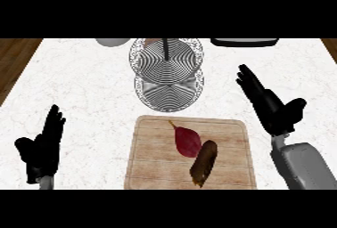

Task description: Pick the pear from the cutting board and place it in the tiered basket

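Pear sits mid-board, lower centre, touching a brown item at its lower right. Right hand released, fingers straight, right of frame, off the board. Left hand open, resting lower left. Suggest coming down on the pear's upper end, clear of the brown item. Basket is at top centre.

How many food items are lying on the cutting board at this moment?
2. The red pear lies near the middle of the cutting board; a dark brown elongated item lies beside it on its right, toward the near edge. No others seem hidden.
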Controlling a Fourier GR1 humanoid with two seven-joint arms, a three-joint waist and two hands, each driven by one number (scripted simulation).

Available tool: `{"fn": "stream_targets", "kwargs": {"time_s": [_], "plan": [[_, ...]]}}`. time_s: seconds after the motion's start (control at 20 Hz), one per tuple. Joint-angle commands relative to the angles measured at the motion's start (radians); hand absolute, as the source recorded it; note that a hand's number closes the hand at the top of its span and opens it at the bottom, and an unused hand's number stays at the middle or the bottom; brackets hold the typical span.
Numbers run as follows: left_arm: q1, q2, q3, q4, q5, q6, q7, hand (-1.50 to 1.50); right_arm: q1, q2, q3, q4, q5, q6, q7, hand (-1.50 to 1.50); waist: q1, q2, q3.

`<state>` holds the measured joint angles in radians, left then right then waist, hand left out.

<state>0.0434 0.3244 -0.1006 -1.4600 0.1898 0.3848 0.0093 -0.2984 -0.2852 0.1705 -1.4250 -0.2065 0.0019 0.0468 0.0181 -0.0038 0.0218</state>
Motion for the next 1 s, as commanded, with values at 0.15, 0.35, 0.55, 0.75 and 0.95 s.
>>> {"fn": "stream_targets", "kwargs": {"time_s": [0.15,0.35,0.55,0.75,0.95], "plan": [[-0.111,0.022,-0.070,-0.057,0.037,-0.145,0.089,0.00,0.026,0.114,-0.012,-0.016,-0.156,0.162,-0.210,1.50,-0.029,0.005,-0.019],[-0.125,-0.030,-0.148,-0.065,0.087,-0.235,0.108,0.00,0.075,0.150,-0.140,0.137,-0.041,-0.162,-0.198,-1.50,-0.051,0.016,-0.021],[-0.236,-0.068,-0.152,-0.017,0.088,-0.243,0.200,0.00,0.102,0.265,-0.084,0.203,-0.037,-0.077,-0.448,-1.50,-0.021,0.006,-0.021],[-0.255,-0.081,-0.147,-0.009,0.081,-0.250,0.190,0.00,0.156,0.169,0.033,0.122,0.087,0.012,-0.490,-1.50,-0.025,0.004,-0.022],[-0.180,-0.051,-0.124,0.007,0.096,-0.293,0.132,0.00,0.199,0.033,0.115,-0.088,0.235,-0.064,-0.243,-1.50,-0.034,-0.004,-0.025]]}}
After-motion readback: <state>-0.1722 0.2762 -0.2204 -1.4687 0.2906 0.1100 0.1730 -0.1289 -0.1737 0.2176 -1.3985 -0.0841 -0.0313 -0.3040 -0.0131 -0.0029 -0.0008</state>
